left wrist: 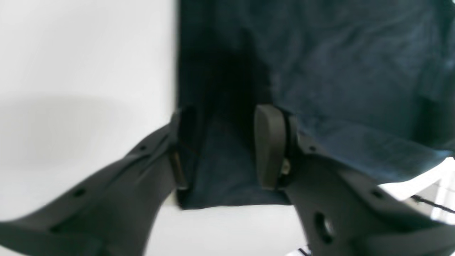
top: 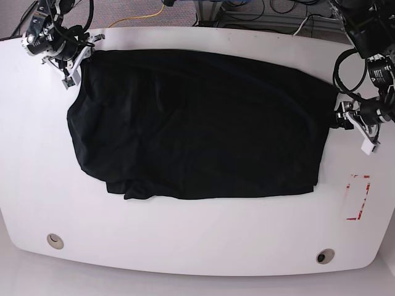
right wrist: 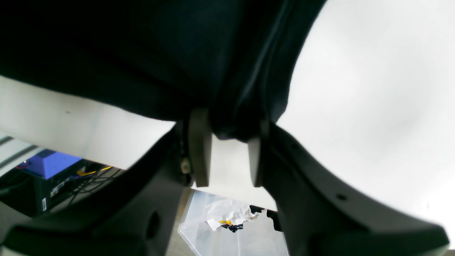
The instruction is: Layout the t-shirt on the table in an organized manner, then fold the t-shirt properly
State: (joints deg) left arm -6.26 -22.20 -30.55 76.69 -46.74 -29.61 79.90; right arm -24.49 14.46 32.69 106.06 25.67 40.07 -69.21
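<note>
The black t-shirt [top: 197,123] lies spread across the middle of the white table [top: 185,246], a soft, limp cloth that looks likely to sag and wrinkle unless lifted at its hems or corners. The left end effector [left wrist: 220,149] stands with jaws apart around a corner of the fabric, not pinching it. The right end effector [right wrist: 225,156] has its jaws narrowly spaced with a bunched edge between their tips.

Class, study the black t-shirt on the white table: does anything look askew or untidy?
Yes. The plain black fabric t-shirt lies mostly flat, but its lower corner at the base view's left is bunched and rounded, not squared.
</note>
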